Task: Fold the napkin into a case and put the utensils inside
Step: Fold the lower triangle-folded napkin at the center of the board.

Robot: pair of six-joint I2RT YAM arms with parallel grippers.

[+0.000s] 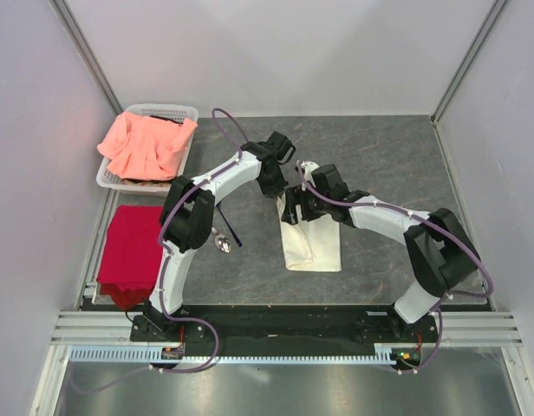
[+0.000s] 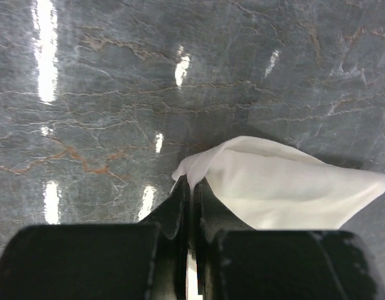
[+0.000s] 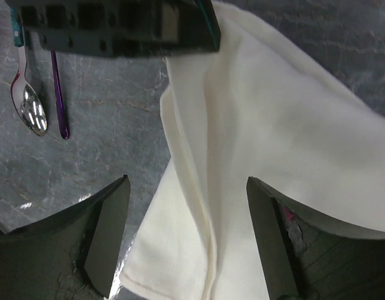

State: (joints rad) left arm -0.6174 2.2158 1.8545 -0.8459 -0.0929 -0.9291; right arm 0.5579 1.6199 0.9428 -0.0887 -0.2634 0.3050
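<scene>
**Napkin partly folded; top and wrist views.** The thin cream-white cloth napkin [image 1: 315,247] lies mid-table on the dark grey marbled tabletop [image 1: 397,156]. It is folded into a long flat panel, with its far left corner raised.

The left gripper [image 2: 191,182] has its fingers pressed together on that corner, pinching a small peak of cloth. The right gripper [image 3: 186,244] has its fingers [image 3: 108,234] wide apart, straddling the panel's layered left edge and gripping nothing.

The utensils [image 1: 224,240] are slim cutlery pieces, one dark purple and one with a teal handle and a shiny silver spoon bowl. They lie on the table left of the napkin, apart from it.

Handling, as judged:
- **Napkin:** the cloth looks light, soft and limp. It will likely sag or unfold unless pinched through all layers at a corner or edge, and it may slide on the glossy stone.
- **Utensils:** these look stiff, thin and low-lying, so they are best gripped across the handle.

A folded red cloth [image 1: 130,247] sits at the left edge. A salmon-pink cloth [image 1: 146,143] sits in a white plastic basket [image 1: 185,113] at the far left.
</scene>
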